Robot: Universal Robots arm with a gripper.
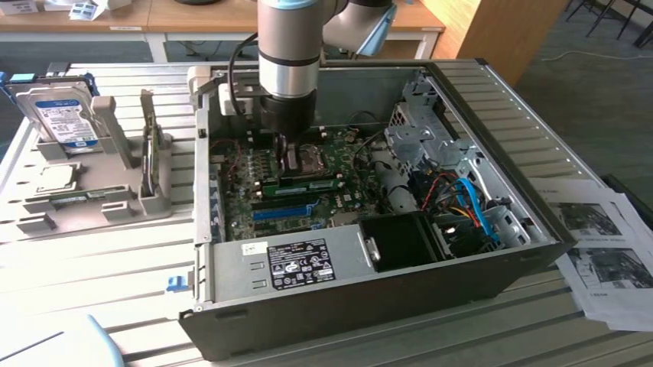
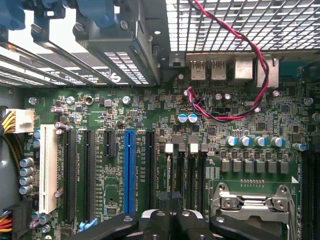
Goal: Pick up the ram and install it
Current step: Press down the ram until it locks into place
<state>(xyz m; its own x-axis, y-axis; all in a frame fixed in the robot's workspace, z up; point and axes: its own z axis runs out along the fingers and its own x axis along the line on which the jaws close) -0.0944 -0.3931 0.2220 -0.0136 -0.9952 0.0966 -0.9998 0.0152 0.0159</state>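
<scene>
I count one case (image 1: 531, 145), open on its side, and one board (image 2: 250, 125) inside it. My one gripper (image 1: 289, 170) reaches down into the case. Its fingers are pressed together, and in the wrist view they meet over the board (image 2: 170, 222).

One ram (image 1: 308, 186) shows on the board in the exterior view. It is a long, narrow green stick, lying level just below my fingertips, between the socket (image 1: 306, 157) and the blue slot (image 1: 284, 212). I cannot tell whether my fingers pinch it or only stand close above it. Its chips are too small to count.

The board carries one blue slot (image 2: 129, 175), one white slot (image 2: 48, 170) and one silvery socket frame (image 2: 255, 202). One twisted red and black wire (image 2: 250, 50) loops over it.

Outside the case, on the exterior view's left, stands one grey holder (image 1: 112, 206). In it are ram, one hard drive (image 1: 60, 115), upright, and one square silvery chip (image 1: 56, 177), lying flat. On the exterior view's right, two printed sheets (image 1: 602, 245) lie beside the case.
</scene>
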